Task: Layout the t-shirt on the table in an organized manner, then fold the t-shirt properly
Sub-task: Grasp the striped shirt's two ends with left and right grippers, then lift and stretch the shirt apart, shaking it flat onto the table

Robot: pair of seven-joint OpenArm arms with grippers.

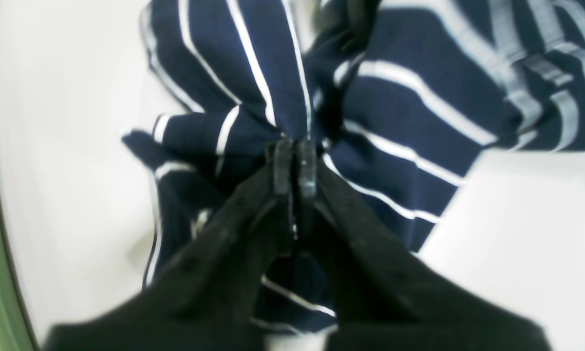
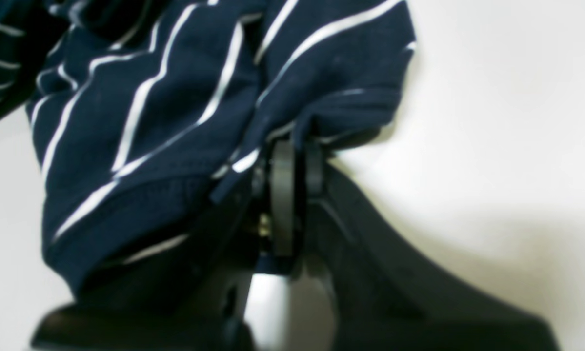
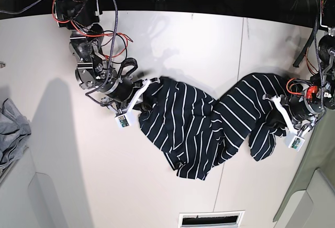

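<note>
Left wrist: I see left end effector (image 1: 294, 163) pinched tight on navy striped t-shirt (image 1: 409, 112), cloth bunched toward 12 o'clock. Right wrist: right end effector (image 2: 294, 168) clamped on shirt edge, fabric spreading to 10 o'clock. Base: t-shirt crumpled mid white counter (image 3: 172, 50), stretched between both arms.

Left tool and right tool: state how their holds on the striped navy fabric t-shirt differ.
The left tool pinches a bunched fold inside the striped navy fabric t-shirt, cloth spreading on both sides of it; the right tool pinches near an outer edge, with bare white table beside it. In the base view they hold opposite ends. Both are shut on the fabric.
</note>
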